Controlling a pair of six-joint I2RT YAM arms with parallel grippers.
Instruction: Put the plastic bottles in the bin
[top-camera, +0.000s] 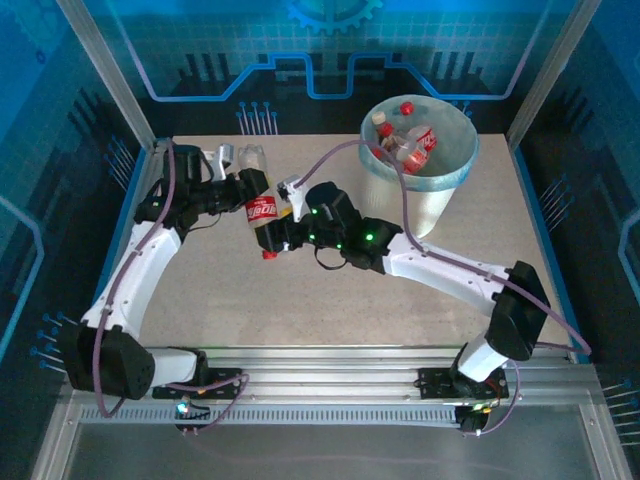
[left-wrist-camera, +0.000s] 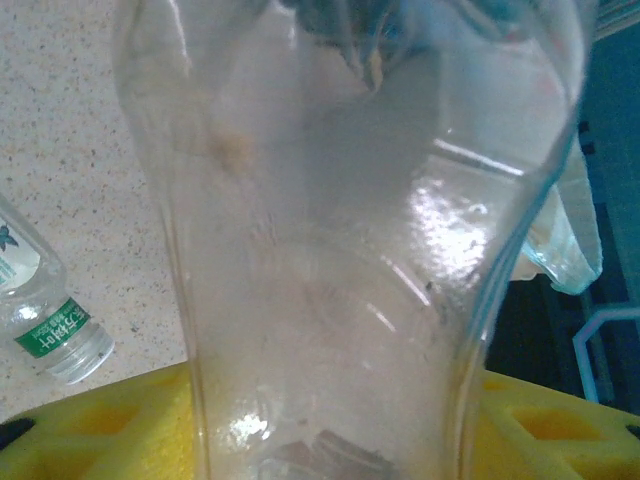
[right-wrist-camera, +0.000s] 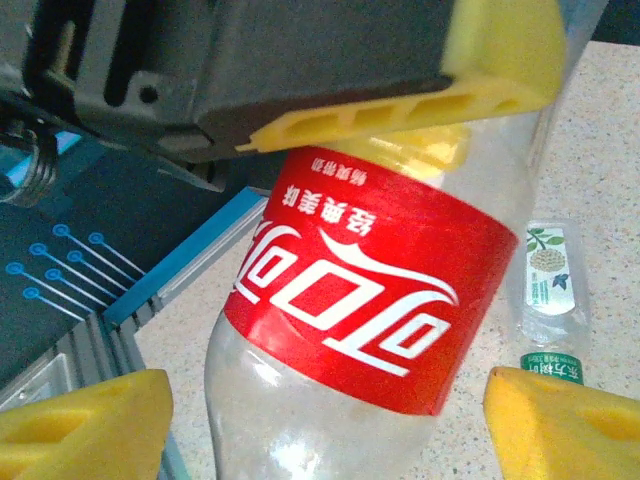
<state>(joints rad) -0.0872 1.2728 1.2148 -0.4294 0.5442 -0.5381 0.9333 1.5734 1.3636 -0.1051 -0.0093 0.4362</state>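
A clear plastic bottle with a red Coca-Cola label and a red cap hangs cap-down above the table's middle left. My left gripper is shut on its upper body; its yellow pads press both sides of the clear wall. My right gripper is open around the same bottle's lower part, with gaps beside its yellow fingertips. The bin stands at the back right with several bottles in it. Another clear bottle with a green label lies on the table beyond.
The clear green-labelled bottle lies on the table, below my grippers. The bin's pale bag hangs at the right of the left wrist view. Blue walls enclose the table.
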